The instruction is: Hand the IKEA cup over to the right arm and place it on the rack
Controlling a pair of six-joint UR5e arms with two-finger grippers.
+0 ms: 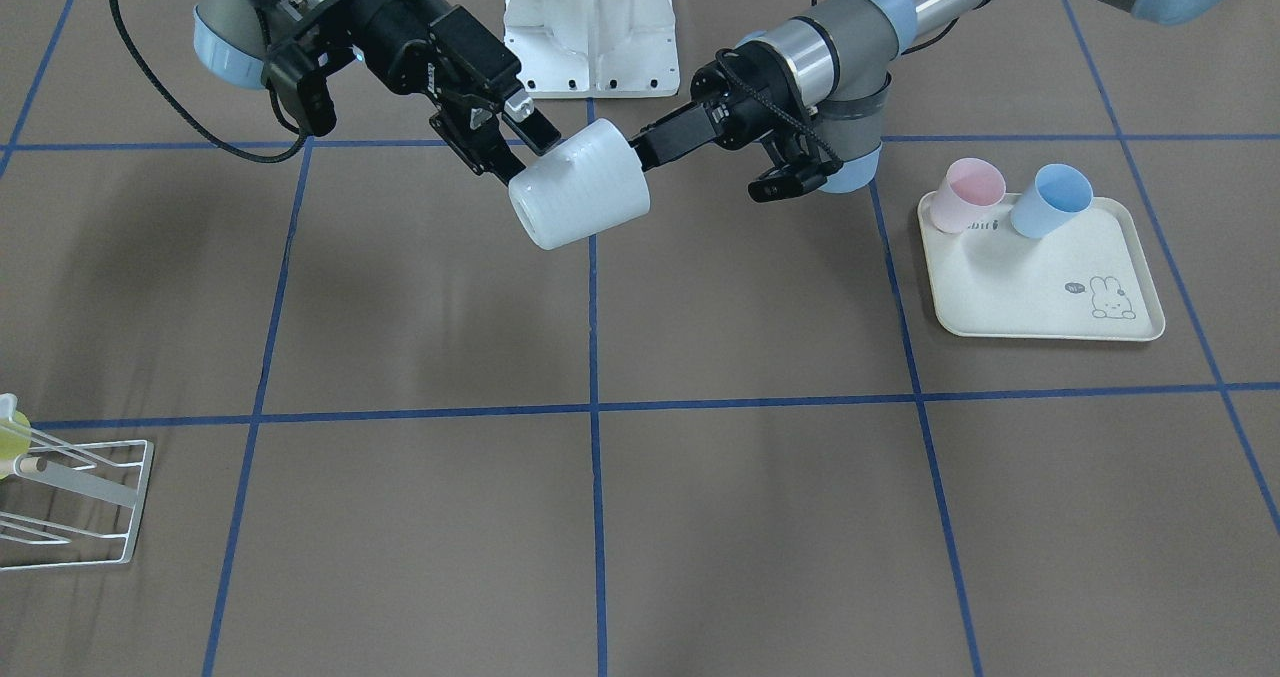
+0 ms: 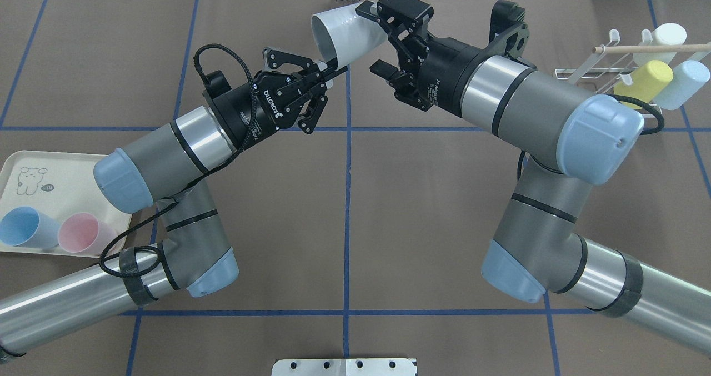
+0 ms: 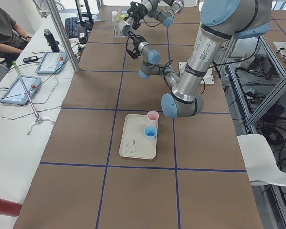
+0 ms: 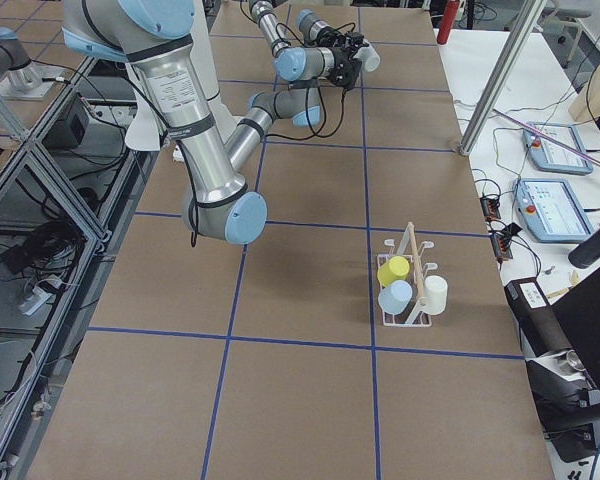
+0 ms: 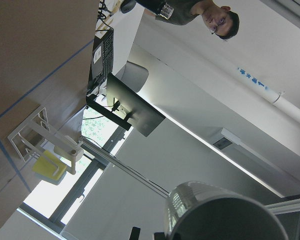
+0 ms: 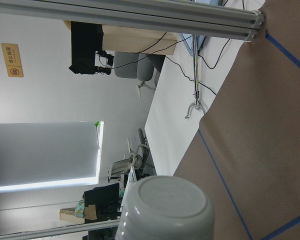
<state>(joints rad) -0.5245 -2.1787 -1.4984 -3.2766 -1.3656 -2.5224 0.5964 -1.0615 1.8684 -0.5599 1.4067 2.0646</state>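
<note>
White cup [image 1: 580, 197] tilted, mid-air; white wire rack [image 2: 616, 48] upright, table's rt edge.

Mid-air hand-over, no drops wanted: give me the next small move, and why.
Probably close the right gripper on the white cup. Its jaws stand open astride the cup's base end, while the left gripper is shut on the rim and alone carries it above the table.

The rack [image 1: 90, 479] runs off the front view's left edge, and the cup [image 5: 217, 215] off both wrist views' bottoms.
</note>
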